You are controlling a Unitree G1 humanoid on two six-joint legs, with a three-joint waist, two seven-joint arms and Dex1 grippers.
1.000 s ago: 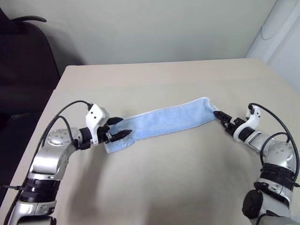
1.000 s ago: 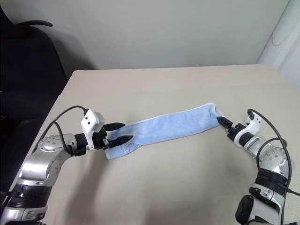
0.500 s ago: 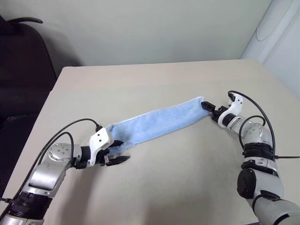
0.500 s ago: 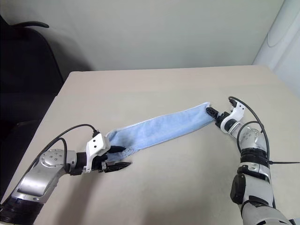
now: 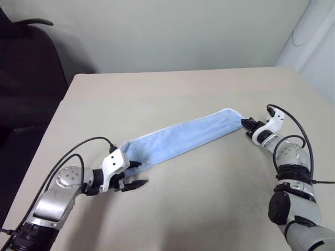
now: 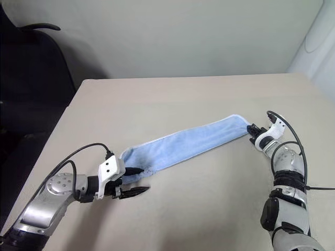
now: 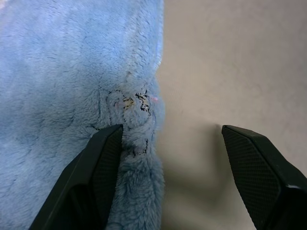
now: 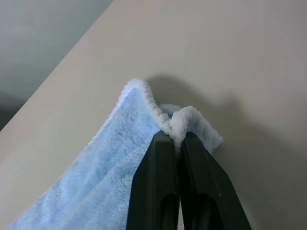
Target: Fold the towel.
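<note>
Across the middle of the beige surface (image 5: 209, 198): towel (image 5: 178, 138), light blue, folded into a long narrow band, lying flat on a diagonal from near-left to far-right. White stitched edging visible along the far long side and around the right end. Small dark printed marks near the left end, seen close up in the left wrist view on the pile beside the edge.

At the right end: right gripper (image 5: 245, 123) with fingers (image 8: 160, 191) clenched on the towel's corner, white edging bunched and puckered between the tips, corner lifted slightly off the surface with a shadow beneath.

At the left end: left gripper (image 5: 135, 174) with fingers (image 7: 103, 163) spread apart, nothing grasped. One finger resting against the towel's fluffy end near the printed marks, the other well clear over bare surface. Gripper low, just beside the towel's near-left corner.

Beyond the surface: plain pale wall (image 5: 172, 31) behind, dark chair (image 5: 26, 68) off the far-left corner, white rounded object (image 5: 314, 36) at the far right.
</note>
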